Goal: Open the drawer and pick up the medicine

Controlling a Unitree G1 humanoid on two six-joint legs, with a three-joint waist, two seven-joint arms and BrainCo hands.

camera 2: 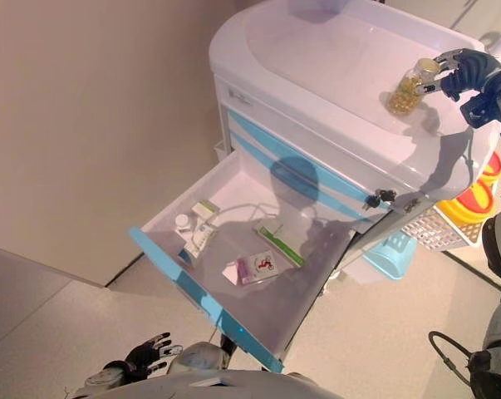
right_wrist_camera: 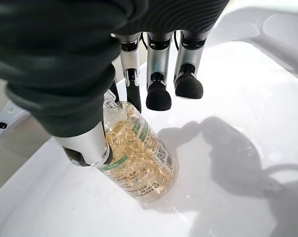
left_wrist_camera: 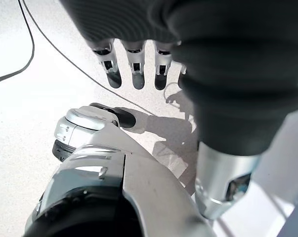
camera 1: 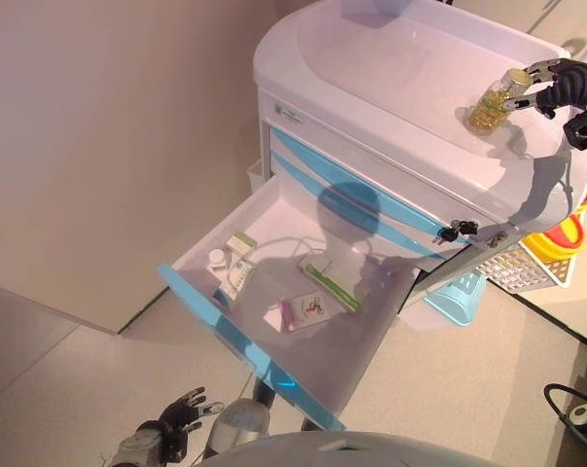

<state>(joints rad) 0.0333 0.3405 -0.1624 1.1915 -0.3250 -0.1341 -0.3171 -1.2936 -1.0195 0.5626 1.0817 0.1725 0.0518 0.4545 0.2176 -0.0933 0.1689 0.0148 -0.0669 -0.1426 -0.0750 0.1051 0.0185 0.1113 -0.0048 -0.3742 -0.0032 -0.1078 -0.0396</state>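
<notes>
A clear bottle of yellow capsules is shown pinched near its cap by the right hand, tilted on the cart top, above the open drawer; the left hand, fingers relaxed, is seen hanging low, well apart.

A white cart with a smooth, shallow top stands against a beige wall. Its closed front panels carry light blue stripes. On the right side of the cart a small bunch of dark keys hangs from the lock. Just below it, a white wire basket is fixed to the side of the cart. A light blue plastic bin sits under the basket, and a yellow and red container shows beside it. The floor is pale and speckled.
</notes>
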